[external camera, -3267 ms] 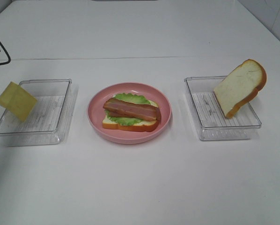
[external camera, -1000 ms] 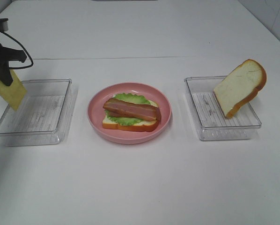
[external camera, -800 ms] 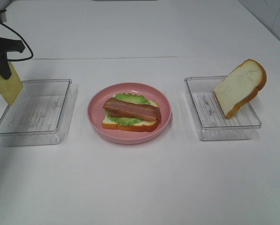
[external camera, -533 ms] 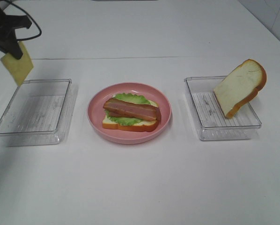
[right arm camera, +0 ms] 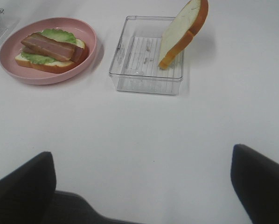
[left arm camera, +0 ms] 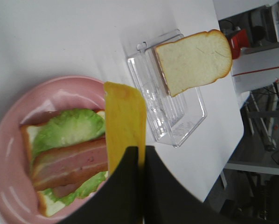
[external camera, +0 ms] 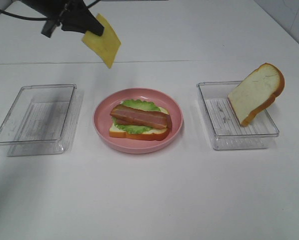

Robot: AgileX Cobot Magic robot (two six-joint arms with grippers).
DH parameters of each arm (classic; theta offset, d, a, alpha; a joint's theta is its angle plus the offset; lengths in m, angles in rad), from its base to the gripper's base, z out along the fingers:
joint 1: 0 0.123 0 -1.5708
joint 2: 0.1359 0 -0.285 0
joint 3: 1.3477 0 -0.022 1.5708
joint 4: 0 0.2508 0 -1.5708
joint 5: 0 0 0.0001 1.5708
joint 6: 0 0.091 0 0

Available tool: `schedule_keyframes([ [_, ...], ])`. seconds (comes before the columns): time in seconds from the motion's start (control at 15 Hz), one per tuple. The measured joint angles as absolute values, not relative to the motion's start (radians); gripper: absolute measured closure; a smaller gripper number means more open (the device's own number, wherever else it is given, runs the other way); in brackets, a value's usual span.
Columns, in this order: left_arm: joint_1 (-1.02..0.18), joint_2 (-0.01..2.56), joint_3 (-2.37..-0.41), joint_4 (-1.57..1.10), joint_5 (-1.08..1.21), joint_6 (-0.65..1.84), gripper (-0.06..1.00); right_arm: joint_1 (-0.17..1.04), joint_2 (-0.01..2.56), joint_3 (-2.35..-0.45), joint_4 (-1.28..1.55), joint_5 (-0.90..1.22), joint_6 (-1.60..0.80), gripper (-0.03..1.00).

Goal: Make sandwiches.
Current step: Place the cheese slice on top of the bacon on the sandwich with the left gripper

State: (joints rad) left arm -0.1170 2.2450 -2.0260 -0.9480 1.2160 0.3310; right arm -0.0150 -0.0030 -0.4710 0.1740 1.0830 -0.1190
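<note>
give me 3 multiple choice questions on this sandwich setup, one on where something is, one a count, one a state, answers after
1. Where is the loose bread slice?
A. propped up tilted in the right tray
B. lying flat on the plate
C. in the other tray

2. How many clear trays are in view?
A. one
B. two
C. three

3. What is the left gripper doing?
A. open, holding nothing
B. shut on the cheese slice
C. shut on a bacon strip

Answers:
1 A: the slice stands on its edge in the right tray.
2 B: the left tray and the right tray sit on either side of the pink plate.
3 B: the left wrist view shows the jaws pinching one end of the yellow slice, in the air.
</note>
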Motion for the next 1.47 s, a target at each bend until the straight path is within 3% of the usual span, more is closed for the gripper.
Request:
schedule_keyframes([
  [0.6, -0.282, 2.502, -2.026, -1.215, 1.215, 0.46, 0.94, -0.015, -0.003, -0.471, 0.174, 1.083, -0.119, -0.02],
  [1.13, -0.292, 2.536, -2.026, -0.939, 1.214, 0.389, 0.94, -0.015, -0.003, -0.471, 0.174, 1.083, -0.119, -0.02],
  [1.47, -0.292, 2.536, -2.026, -0.899, 1.214, 0.386, 0.94, -0.015, -0.003, -0.471, 0.174, 1.083, -0.119, -0.02],
])
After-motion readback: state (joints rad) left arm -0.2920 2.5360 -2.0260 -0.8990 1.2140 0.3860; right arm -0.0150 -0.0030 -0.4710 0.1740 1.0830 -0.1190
